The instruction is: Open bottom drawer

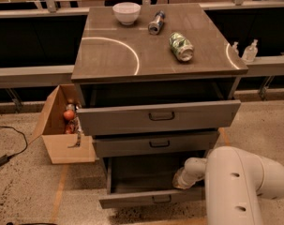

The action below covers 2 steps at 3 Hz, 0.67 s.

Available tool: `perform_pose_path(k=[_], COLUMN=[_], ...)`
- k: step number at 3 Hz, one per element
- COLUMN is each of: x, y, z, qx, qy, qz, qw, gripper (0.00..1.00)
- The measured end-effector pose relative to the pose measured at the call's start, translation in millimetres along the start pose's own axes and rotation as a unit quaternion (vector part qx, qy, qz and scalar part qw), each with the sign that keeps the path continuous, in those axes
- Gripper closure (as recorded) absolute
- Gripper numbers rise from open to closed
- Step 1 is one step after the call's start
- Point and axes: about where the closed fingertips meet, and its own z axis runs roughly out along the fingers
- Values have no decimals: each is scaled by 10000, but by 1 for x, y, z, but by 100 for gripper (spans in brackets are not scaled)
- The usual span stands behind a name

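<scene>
**Gripper down inside the open bottom drawer**

Low in the right-hand part of the slim grey-brown bottom drawer with the small dark bar handle: the robot gripper, carried on a bulky white robot arm reaching in from the lower right. Sunk behind the drawer's front panel, near its inner face. Drawn together, but impossible to tell whether clamped on anything, and no contact clear enough to state.

Bottom drawer drawn well out at the foot of the grey-brown three-drawer cabinet, with its dark inside open to view.

Directly above, the mid-sized grey middle drawer, out only a little. Above that, the widest grey top drawer, out far enough to leave a dark gap under the cabinet top.

On the cabinet top:
- at the back, a round white bowl;
- just to its right, a dark and silver bottle on its side;
- nearer the right front, a green and white can, also on its side.

On the speckled floor to the left, an open brown cardboard box against the cabinet, with red round items inside. Farther left, a black cable.
</scene>
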Motion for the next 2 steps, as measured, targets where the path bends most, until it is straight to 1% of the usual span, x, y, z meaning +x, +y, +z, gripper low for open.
perform_pose_path(k=[1,2], x=[-6,-12], y=[30,62], z=[-2,-7], qx=[-487,-952], qy=[-140,-265], qz=[-79,-98], qw=[9987,9951], gripper=[100,100])
